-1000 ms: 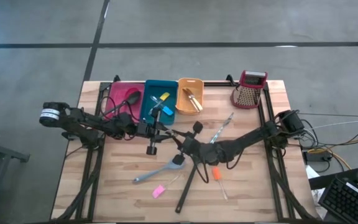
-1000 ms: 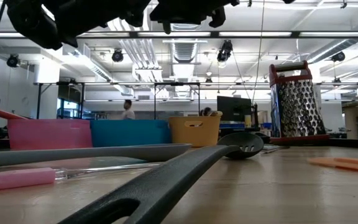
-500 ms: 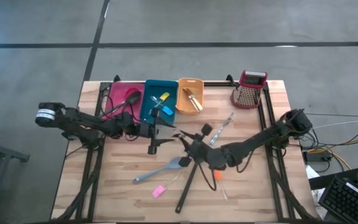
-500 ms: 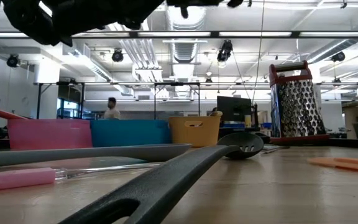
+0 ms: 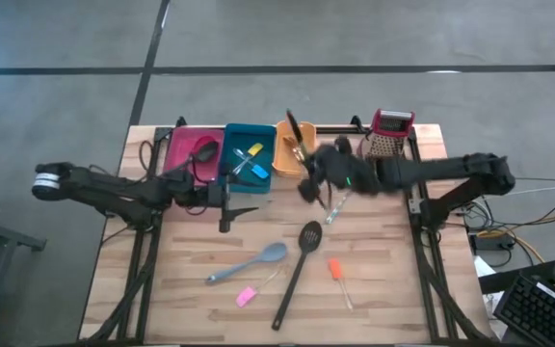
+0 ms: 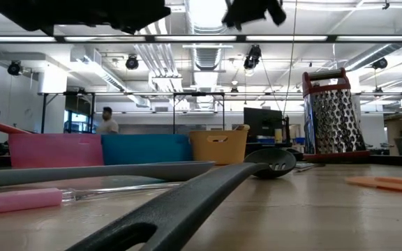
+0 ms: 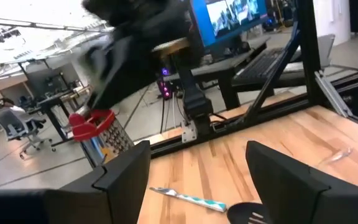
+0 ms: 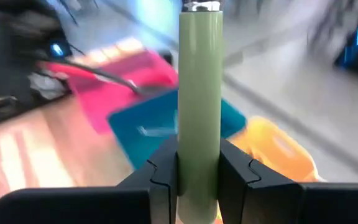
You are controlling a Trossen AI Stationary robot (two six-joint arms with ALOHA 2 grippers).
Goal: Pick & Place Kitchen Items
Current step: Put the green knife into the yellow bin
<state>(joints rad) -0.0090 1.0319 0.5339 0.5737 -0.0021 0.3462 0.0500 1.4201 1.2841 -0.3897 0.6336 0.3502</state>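
My right gripper point(image 8: 197, 155) is shut on a tool with an olive-green handle point(image 8: 199, 74). In the high view it shows blurred point(image 5: 308, 183) next to the orange bin point(image 5: 295, 145), above the table. My left gripper point(image 5: 226, 214) stands open with nothing in it, just near of the teal bin point(image 5: 249, 154). On the table lie a grey spatula point(image 5: 249, 262), a black slotted spoon point(image 5: 297, 270), a pink-handled tool point(image 5: 247, 296), an orange-handled tool point(image 5: 335, 270) and a patterned tool point(image 5: 345, 202). My right gripper pinches the round green handle point(image 8: 199, 146) between its two fingers point(image 8: 163, 174), which lie across it. The handle's metal-tipped end point(image 8: 199, 6) sticks out past the fingers. The tool is lifted clear of the table.
The pink bin point(image 5: 189, 149) holds a black ladle and a red spoon, and the teal bin holds yellow- and blue-handled tools. A red-topped metal grater point(image 5: 388, 140) stands at the far right. Black rails run along the table's sides. A person walks in the room beyond.
My right gripper has risen from beside the slotted spoon and swung toward the table's far edge, up to the orange bin, carrying the green-handled tool. My left gripper has opened and drawn back a little toward the table's left edge.
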